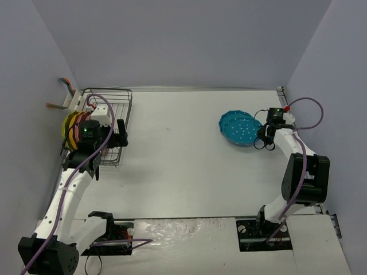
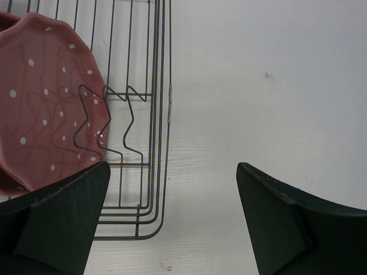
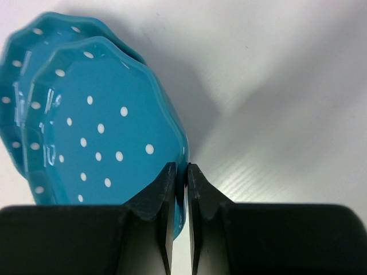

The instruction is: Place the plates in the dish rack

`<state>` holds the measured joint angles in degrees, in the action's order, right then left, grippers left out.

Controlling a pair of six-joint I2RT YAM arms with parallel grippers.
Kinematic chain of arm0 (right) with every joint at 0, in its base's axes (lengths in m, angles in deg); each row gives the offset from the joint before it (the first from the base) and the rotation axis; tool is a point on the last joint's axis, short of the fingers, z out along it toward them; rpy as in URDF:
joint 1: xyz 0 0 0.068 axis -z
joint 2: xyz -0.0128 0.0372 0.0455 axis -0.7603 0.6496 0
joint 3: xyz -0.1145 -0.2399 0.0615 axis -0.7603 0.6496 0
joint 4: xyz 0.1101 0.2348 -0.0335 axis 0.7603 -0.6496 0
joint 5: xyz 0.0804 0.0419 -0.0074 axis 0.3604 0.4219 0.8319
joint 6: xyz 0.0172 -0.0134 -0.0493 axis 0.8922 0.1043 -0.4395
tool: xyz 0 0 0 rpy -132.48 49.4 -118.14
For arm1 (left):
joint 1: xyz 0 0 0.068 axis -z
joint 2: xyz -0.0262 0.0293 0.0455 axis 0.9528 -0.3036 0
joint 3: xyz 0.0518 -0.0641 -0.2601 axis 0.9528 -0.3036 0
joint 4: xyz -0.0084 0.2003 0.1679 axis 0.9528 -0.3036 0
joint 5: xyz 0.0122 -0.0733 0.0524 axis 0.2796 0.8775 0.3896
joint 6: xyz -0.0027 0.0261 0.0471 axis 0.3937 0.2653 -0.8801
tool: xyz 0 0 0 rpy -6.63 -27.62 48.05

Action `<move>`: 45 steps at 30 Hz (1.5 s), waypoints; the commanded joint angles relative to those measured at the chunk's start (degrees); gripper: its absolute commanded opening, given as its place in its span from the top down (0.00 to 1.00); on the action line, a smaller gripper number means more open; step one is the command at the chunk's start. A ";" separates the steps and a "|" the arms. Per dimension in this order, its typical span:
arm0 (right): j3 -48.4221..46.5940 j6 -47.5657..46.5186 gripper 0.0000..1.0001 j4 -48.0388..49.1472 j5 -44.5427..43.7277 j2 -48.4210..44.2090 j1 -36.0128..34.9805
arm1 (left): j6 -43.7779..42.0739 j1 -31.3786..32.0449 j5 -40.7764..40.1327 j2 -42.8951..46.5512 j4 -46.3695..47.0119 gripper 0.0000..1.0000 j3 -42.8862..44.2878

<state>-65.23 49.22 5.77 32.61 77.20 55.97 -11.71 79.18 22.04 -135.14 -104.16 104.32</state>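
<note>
Plates [image 1: 69, 127]: several racked in dish rack [image 1: 117, 103], bench's [image 1: 183, 172] left edge; two turquoise plates [image 1: 238, 127] (stacked) outstanding, upper plate [image 3: 103, 132] rim-pinched in right gripper [image 3: 180, 175]; left gripper [image 2: 173, 189] open.

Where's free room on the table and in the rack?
Bare table lies between the dish rack and the two turquoise plates. Rack slots on the table side of the pink plate are free, under the open left gripper; loaded plates crowd its outer side. The right gripper pinches one turquoise plate by its rim.
</note>
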 commanded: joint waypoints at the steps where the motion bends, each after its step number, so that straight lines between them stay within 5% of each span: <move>1: 1.35 0.40 1.00 5.17 4.22 -3.94 1.49 | -0.33 0.35 0.19 -0.15 3.28 0.10 2.51; 15: 5.70 -0.31 0.86 12.18 9.06 -2.36 3.59 | -0.34 0.35 0.09 -0.87 3.28 0.10 2.51; 25: 6.63 -0.49 0.85 13.46 10.29 -1.74 4.38 | -0.45 0.41 0.01 -1.14 3.28 0.11 2.42; 40: 8.89 -1.15 0.38 18.30 15.49 -1.58 4.98 | -0.51 0.35 0.28 -0.97 3.28 0.11 2.33; 45: 10.84 -0.18 0.30 22.19 18.18 -1.11 5.36 | -0.59 0.35 0.28 -0.88 3.22 0.10 2.33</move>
<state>-55.54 48.51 21.69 47.76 77.03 60.74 -11.71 79.18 22.06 -136.59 -104.17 104.32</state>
